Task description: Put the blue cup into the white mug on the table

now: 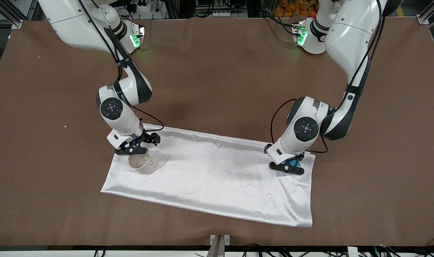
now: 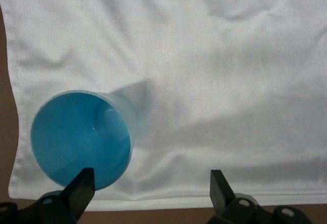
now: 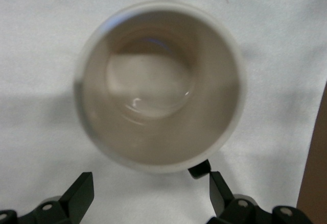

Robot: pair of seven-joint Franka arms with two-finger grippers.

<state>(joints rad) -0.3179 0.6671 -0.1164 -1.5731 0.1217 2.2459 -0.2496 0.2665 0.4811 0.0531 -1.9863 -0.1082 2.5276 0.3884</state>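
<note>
The blue cup (image 1: 294, 163) stands upright on the white cloth (image 1: 217, 175) at the left arm's end, mostly hidden under my left gripper (image 1: 289, 166). In the left wrist view the cup (image 2: 82, 140) lies beside one fingertip (image 2: 80, 188), outside the gap; my left gripper (image 2: 149, 191) is open and empty. The white mug (image 1: 141, 162) stands upright on the cloth at the right arm's end. My right gripper (image 1: 140, 145) hovers just over it, open and empty. The right wrist view shows the mug's beige inside (image 3: 158, 83) and my right gripper (image 3: 150, 193).
The white cloth lies on the brown table (image 1: 217, 78), nearer the front camera than the middle. Between mug and cup the cloth is bare and wrinkled. The cloth's edge and a strip of table (image 2: 153, 216) show under my left gripper.
</note>
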